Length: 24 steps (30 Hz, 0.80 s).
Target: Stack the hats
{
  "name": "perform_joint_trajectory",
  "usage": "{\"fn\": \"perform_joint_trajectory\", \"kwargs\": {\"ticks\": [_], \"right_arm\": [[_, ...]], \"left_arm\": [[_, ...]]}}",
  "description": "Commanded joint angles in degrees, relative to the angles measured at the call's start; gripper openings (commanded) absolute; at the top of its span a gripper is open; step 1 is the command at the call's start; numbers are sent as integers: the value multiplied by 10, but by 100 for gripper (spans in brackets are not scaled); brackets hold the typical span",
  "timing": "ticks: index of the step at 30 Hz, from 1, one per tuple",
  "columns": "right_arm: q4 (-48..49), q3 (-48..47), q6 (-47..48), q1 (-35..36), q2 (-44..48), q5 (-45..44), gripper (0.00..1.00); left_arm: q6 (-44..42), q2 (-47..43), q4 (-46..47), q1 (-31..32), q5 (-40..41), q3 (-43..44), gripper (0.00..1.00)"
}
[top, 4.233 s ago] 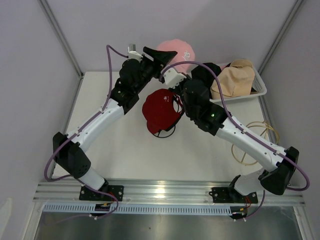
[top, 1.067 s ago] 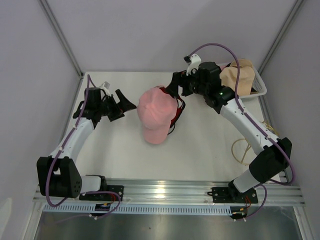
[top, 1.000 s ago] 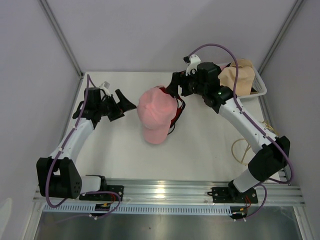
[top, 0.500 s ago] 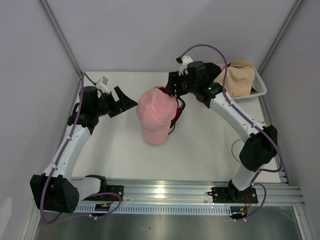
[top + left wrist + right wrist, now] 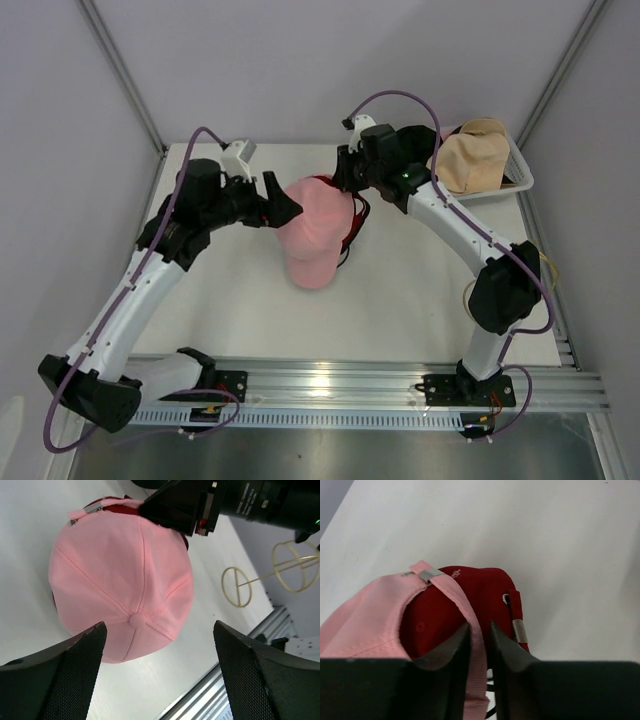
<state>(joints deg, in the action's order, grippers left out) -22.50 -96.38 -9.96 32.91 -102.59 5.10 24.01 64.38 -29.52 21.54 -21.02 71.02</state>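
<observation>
My right hand (image 5: 479,630) pinches the strap (image 5: 451,597) of the pink cap (image 5: 115,570), left hand (image 5: 157,630) wide open above, so I want a gentle tug to square it on the red cap (image 5: 490,587).

Crowding the cap (image 5: 318,225) from 9 o'clock with left gripper (image 5: 283,200), from 1 o'clock with right gripper (image 5: 479,627). Leaving table (image 5: 250,300) open at 6 to 8 o'clock. Meeting stand (image 5: 239,586) at 4.

No lettering is legible anywhere; the red cap (image 5: 480,592) bears a small white stitched mark (image 5: 456,572), unreadable.
</observation>
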Motion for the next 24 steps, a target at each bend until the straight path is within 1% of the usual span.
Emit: {"fn": "perform_joint_trajectory", "kwargs": {"ticks": [1,2,5,7,9,12,15,16,17,19,20,21,22,24], "right_arm": [[-10,-25,8,3,-8,-31,22],[-10,-24,7,3,-8,-34,19],[-11,-24,6,3,-7,-39,12],[-11,-24,6,4,-7,-39,8],[-12,-22,1,4,-6,-40,3],[-11,-21,-5,4,-4,-40,1],[-10,-18,-11,4,1,-40,0],[-11,-18,-13,4,1,-40,0],[-11,-17,-14,5,3,-40,0],[-9,-14,-17,6,5,-40,0],[-10,-14,-19,5,7,-40,0],[-11,-14,-19,5,11,-40,0],[-11,-14,-22,5,14,-41,0],[-11,-11,-24,7,25,-40,0]], "left_arm": [[-58,26,-54,47,103,36,90],[-60,41,-70,53,140,38,89],[-61,63,-85,68,183,48,88],[-57,71,-81,74,190,47,87],[-50,80,-70,80,203,49,83],[-47,88,-49,88,205,50,77],[-41,96,-27,99,208,44,69],[-39,96,-17,101,204,36,65],[-36,95,5,101,200,32,54],[-34,94,18,102,189,20,45],[-34,95,22,102,186,20,29],[-34,96,20,102,187,23,21],[-35,94,16,102,191,27,9],[-48,87,14,102,194,32,1]]}}
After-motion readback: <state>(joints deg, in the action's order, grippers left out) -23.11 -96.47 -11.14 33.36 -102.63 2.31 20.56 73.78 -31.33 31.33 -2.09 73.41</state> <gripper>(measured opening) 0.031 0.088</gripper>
